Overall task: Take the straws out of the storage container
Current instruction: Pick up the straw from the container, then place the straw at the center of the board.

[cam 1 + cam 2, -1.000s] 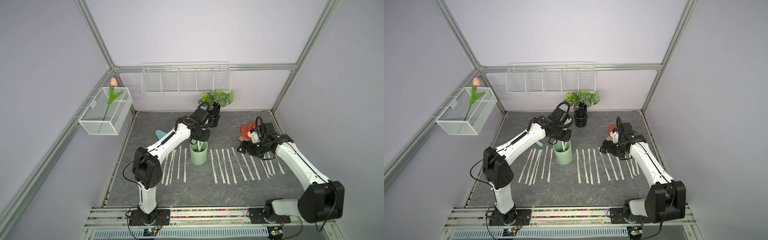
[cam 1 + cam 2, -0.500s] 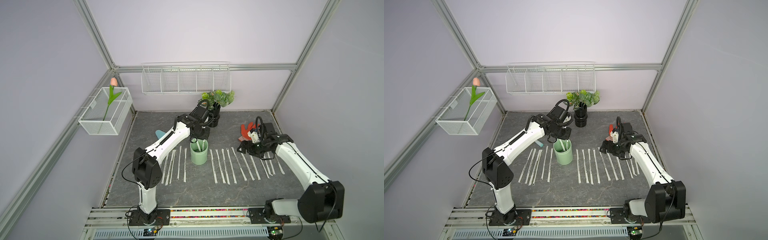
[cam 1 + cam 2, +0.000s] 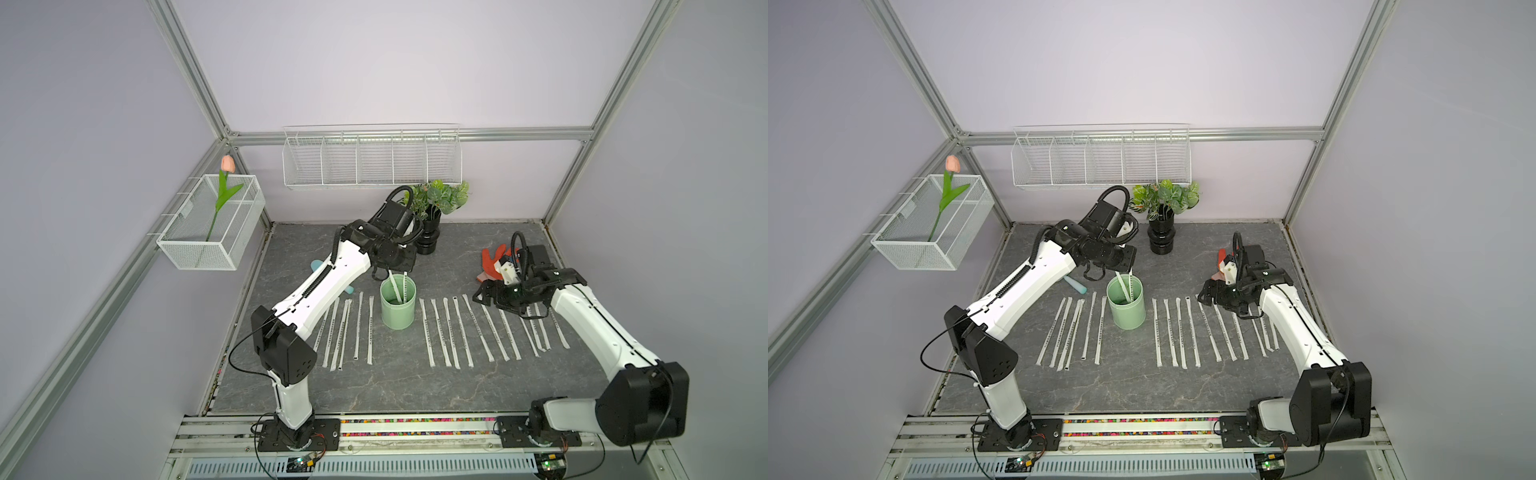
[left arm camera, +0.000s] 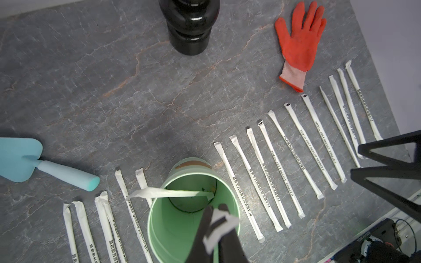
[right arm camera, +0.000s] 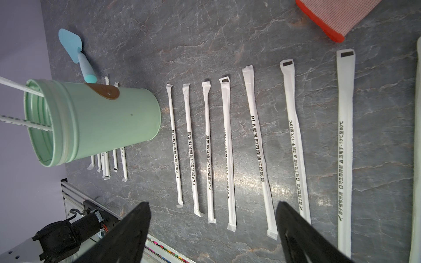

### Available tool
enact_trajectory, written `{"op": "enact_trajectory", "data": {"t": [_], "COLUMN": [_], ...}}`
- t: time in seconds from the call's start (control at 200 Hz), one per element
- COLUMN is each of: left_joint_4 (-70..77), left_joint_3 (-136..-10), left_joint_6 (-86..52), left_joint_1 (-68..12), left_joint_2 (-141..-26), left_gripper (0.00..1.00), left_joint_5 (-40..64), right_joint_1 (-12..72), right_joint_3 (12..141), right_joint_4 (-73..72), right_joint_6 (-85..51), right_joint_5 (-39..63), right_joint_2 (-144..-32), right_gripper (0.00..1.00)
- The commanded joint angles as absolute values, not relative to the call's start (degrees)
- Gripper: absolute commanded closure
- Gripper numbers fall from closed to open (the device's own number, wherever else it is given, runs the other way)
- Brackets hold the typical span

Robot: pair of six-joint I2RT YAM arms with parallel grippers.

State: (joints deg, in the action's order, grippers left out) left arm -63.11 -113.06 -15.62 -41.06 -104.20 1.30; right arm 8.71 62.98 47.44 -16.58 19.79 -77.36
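The storage container is a mint-green cup standing upright mid-table. Two wrapped straws stand in it. My left gripper hangs over the cup's rim, shut on the top end of one straw. The other straw leans across the cup's mouth, free. Several more straws lie in a row left of the cup and several right of it. My right gripper hovers open over the right row, holding nothing.
A black vase with green leaves stands just behind the cup. A red glove lies at the back right, a blue trowel left of the cup. White wire baskets hang on the walls.
My left gripper has closed on the straw's top over the cup. The right arm has not moved.
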Motion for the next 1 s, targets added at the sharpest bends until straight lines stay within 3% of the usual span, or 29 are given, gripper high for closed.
{"op": "enact_trajectory", "data": {"t": [0.0, 0.365, 0.69, 0.995], "left_joint_4": [-65.13, -68.11, -77.43, -91.89], "left_joint_3": [-117.06, -125.52, -127.96, -124.82], "left_joint_6": [-14.56, -12.00, -12.66, -16.89], "left_joint_1": [-41.30, -40.65, -33.33, -23.86], "left_joint_2": [-101.48, -94.03, -87.59, -95.24], "left_gripper": [0.93, 0.93, 0.92, 0.92], "left_joint_5": [0.17, -11.47, -15.82, -23.02], "right_joint_1": [8.35, 8.35, 8.35, 8.35], "right_joint_3": [62.22, 64.09, 65.87, 65.68], "right_joint_4": [46.50, 46.49, 48.07, 48.34], "right_joint_6": [-17.20, -16.99, -15.95, -15.42], "right_joint_5": [21.05, 22.05, 21.59, 21.06], "right_joint_2": [-78.03, -79.82, -80.71, -82.02], "right_gripper": [0.11, 0.11, 0.11, 0.11]}}
